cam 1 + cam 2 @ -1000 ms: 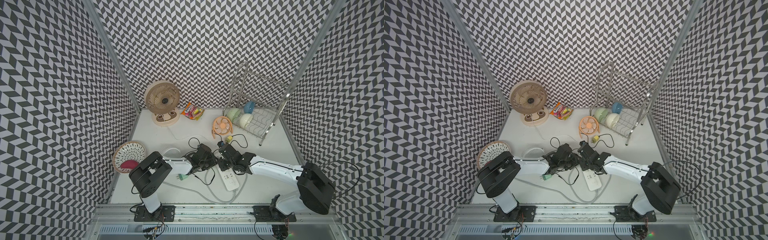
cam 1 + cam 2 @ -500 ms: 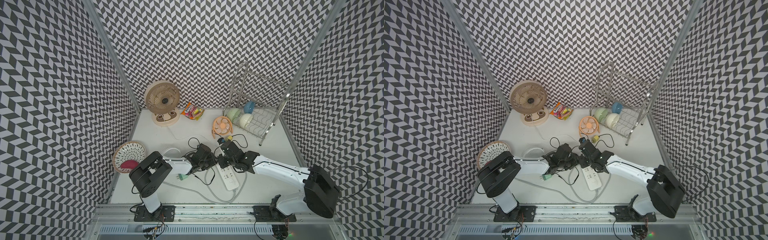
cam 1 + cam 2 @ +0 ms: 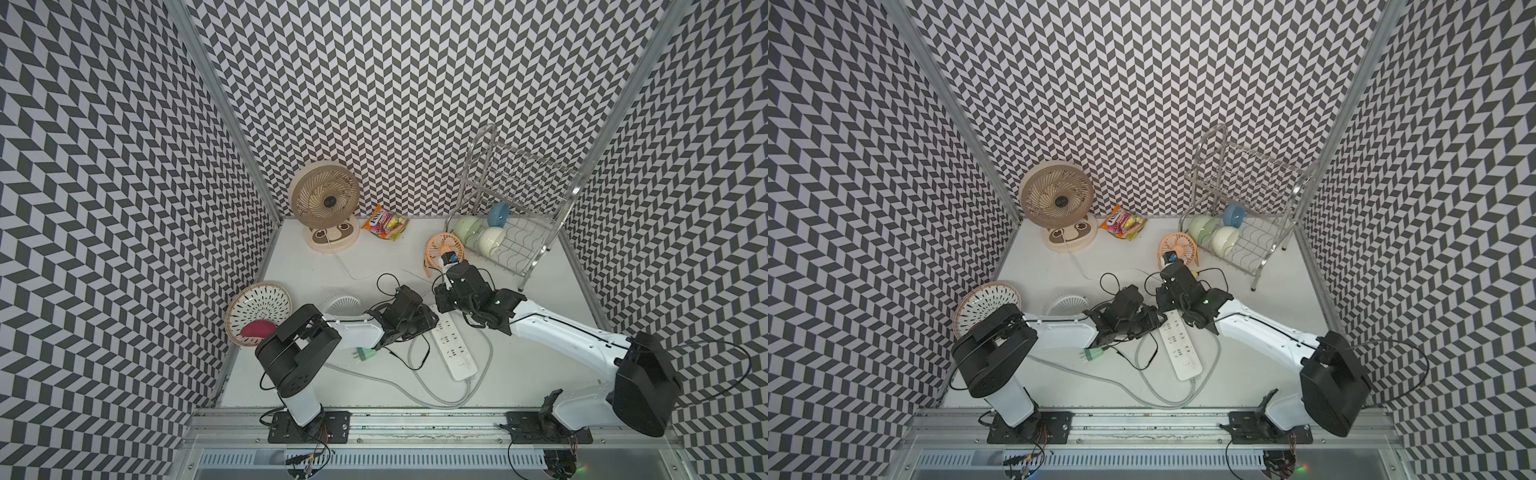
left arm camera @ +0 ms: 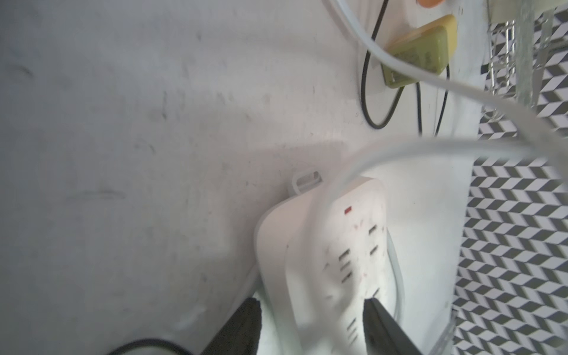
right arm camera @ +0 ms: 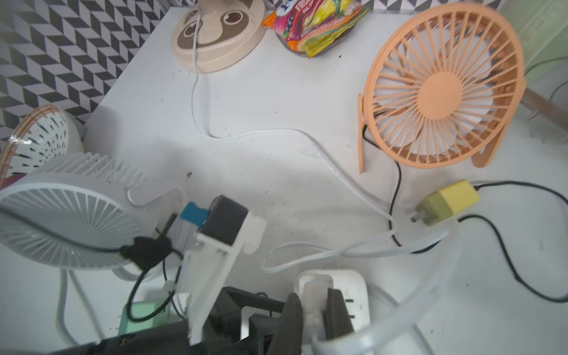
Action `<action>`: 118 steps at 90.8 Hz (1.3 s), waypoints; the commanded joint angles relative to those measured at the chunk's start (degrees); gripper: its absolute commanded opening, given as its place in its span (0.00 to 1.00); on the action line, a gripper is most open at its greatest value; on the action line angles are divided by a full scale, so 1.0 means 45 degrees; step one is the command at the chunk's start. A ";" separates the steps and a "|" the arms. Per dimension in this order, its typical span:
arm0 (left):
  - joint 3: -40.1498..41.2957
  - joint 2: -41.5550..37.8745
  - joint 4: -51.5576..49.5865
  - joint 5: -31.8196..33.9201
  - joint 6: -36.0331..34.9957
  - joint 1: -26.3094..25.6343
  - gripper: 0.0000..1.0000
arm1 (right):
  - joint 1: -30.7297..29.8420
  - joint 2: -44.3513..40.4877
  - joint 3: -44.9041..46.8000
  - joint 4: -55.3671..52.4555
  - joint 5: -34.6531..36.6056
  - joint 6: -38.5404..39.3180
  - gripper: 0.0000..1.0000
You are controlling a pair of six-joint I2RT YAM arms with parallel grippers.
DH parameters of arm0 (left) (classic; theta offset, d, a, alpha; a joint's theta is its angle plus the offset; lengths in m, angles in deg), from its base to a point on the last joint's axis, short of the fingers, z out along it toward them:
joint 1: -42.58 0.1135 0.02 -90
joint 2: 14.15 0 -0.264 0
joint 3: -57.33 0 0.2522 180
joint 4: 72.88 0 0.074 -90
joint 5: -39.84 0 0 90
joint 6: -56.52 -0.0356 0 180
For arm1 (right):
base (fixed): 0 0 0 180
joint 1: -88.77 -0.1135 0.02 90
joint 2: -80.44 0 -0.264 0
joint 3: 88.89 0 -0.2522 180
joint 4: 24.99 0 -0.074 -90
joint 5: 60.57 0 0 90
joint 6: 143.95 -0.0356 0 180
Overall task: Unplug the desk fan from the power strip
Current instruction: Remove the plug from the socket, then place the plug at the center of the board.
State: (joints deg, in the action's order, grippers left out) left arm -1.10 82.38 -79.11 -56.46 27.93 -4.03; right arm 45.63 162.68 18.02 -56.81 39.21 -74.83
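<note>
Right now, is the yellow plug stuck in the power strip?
No, the yellow plug lies loose, prongs bare, apart from the power strip.

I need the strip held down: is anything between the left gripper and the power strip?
Nothing visible. The left gripper straddles the power strip, a finger beside each long side; a white cable crosses it farther along.

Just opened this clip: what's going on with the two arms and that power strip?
The right gripper is shut on a white plug whose white cable runs back to the tan desk fan. The left gripper straddles the power strip with its jaws apart. The strip's sockets seen from the left wrist are empty, so the plug looks to be out, though the top views hide that spot.
</note>
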 commanded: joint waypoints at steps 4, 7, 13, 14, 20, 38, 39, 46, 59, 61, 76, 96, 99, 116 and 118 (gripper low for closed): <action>-0.0787 -0.1850 -0.1788 0.1746 -0.2107 0.0128 0.69 | 0.0654 0.0516 -0.1571 0.0835 -0.0665 0.0809 0.00; -0.0896 -0.2385 -0.1788 0.1901 -0.2423 0.0153 0.72 | 0.0735 0.0783 -0.1956 0.0897 -0.0962 0.1015 0.00; -0.1055 -0.3353 -0.1724 0.2145 -0.3063 0.0223 0.75 | 0.0766 0.1493 -0.2891 0.0849 -0.1757 0.1402 0.00; -0.1073 -0.3535 -0.1709 0.2173 -0.3179 0.0232 0.75 | 0.0771 0.1648 -0.3047 0.0830 -0.1926 0.1488 0.00; -0.1155 -0.4584 -0.1576 0.2408 -0.3880 0.0298 0.79 | 0.0763 0.2575 -0.4162 0.0654 -0.3229 0.1745 0.00; -0.1043 -0.7758 -0.2260 0.4458 -0.5104 0.1283 0.85 | 0.0616 0.6075 -0.7071 0.0837 -0.7107 0.1740 0.00; -0.1037 -0.7925 -0.2377 0.4649 -0.5156 0.1367 0.85 | 0.0599 0.6244 -0.7207 0.0893 -0.7238 0.1687 0.00; -0.1036 -0.8843 -0.3481 0.6208 -0.5148 0.2008 0.87 | 0.0483 0.7487 -0.8152 0.1259 -0.8018 0.1370 0.00; -0.0456 -1.0146 -0.4684 0.7218 -0.4902 0.4221 0.93 | 0.0275 0.9609 -0.9574 0.1502 -0.8360 0.1035 0.02; -0.0321 -1.0295 -0.4726 0.7191 -0.4883 0.4663 0.93 | 0.0256 0.9853 -0.9712 0.1511 -0.8315 0.1005 0.03; 0.0645 -1.0983 -0.4215 0.7137 -0.4959 0.7094 0.99 | 0.0265 1.0819 -1.0417 0.0742 -0.6984 0.1250 0.54; 0.0958 -0.9868 -0.4152 0.6087 -0.4515 0.9716 1.00 | 0.0541 0.8031 -0.9330 -0.1149 -0.2936 0.2582 0.96; 0.0987 -0.9715 -0.4100 0.6003 -0.4582 0.9989 1.00 | 0.0616 0.6901 -0.8687 -0.1155 -0.2367 0.2716 1.00; 0.2201 -0.9418 -0.1713 0.5939 -0.6461 1.0475 1.00 | 0.1524 0.0884 -0.3423 -0.0599 -0.0230 0.2325 1.00; 0.2506 -0.9429 -0.1244 0.5973 -0.6781 1.0475 1.00 | 0.1696 0.0167 -0.2657 -0.0415 0.0090 0.2172 1.00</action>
State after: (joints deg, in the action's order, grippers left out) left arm 6.07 40.00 -93.95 -29.03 4.68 42.85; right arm 50.53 178.94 -4.04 -61.86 28.61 -64.04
